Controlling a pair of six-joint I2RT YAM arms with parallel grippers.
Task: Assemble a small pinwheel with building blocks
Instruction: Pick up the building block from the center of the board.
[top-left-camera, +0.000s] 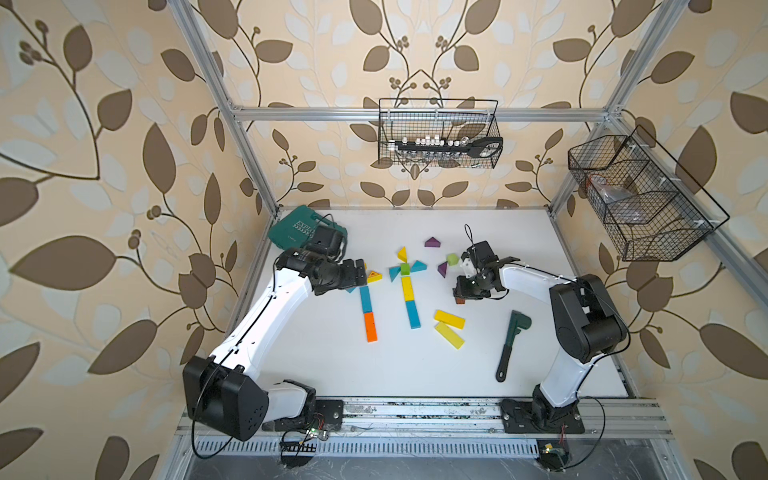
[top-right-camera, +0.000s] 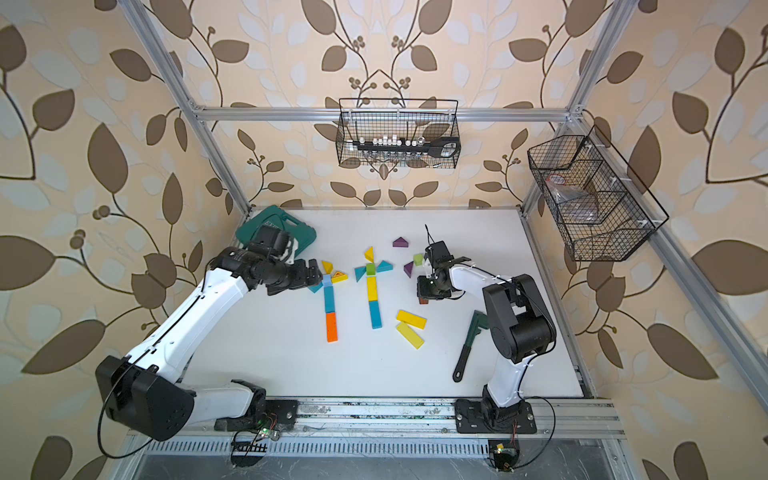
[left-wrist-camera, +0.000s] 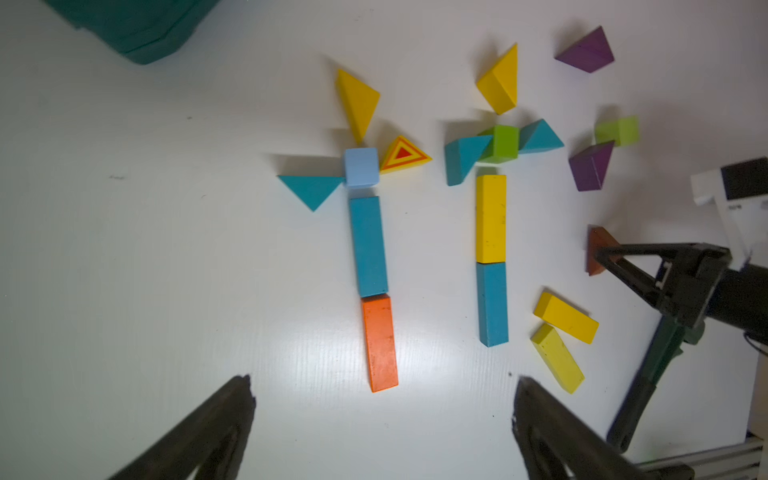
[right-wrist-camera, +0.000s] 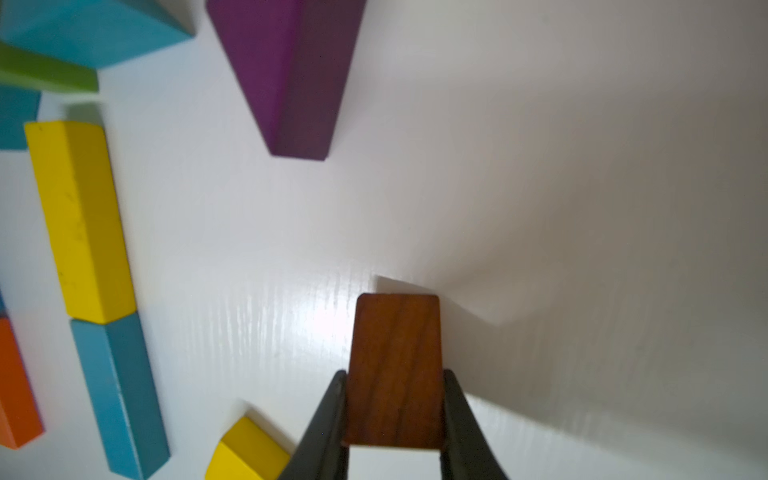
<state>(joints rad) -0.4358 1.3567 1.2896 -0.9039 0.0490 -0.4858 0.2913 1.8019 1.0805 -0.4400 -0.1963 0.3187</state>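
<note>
Two block figures lie side by side on the white table. One has a pale blue cube (left-wrist-camera: 361, 172) with yellow, teal and striped wedges round it, above a teal bar (left-wrist-camera: 368, 245) and an orange bar (left-wrist-camera: 379, 343). The other has a green cube (left-wrist-camera: 505, 141) with teal and yellow wedges, above a yellow bar (left-wrist-camera: 491, 218) and a teal bar (left-wrist-camera: 492, 303). My right gripper (right-wrist-camera: 395, 374) is shut on a brown block (right-wrist-camera: 397, 332), low over the table right of the figures. My left gripper (left-wrist-camera: 383, 381) is open and empty near the pale blue cube figure.
Two purple wedges (top-left-camera: 432, 242) (top-left-camera: 442, 270), a loose green cube (top-left-camera: 452, 259) and two yellow bars (top-left-camera: 449, 319) (top-left-camera: 449, 336) lie near the right arm. A dark green toy wrench (top-left-camera: 512, 340) lies front right. A teal case (top-left-camera: 299, 226) sits back left. Wire baskets (top-left-camera: 436, 133) hang on the walls.
</note>
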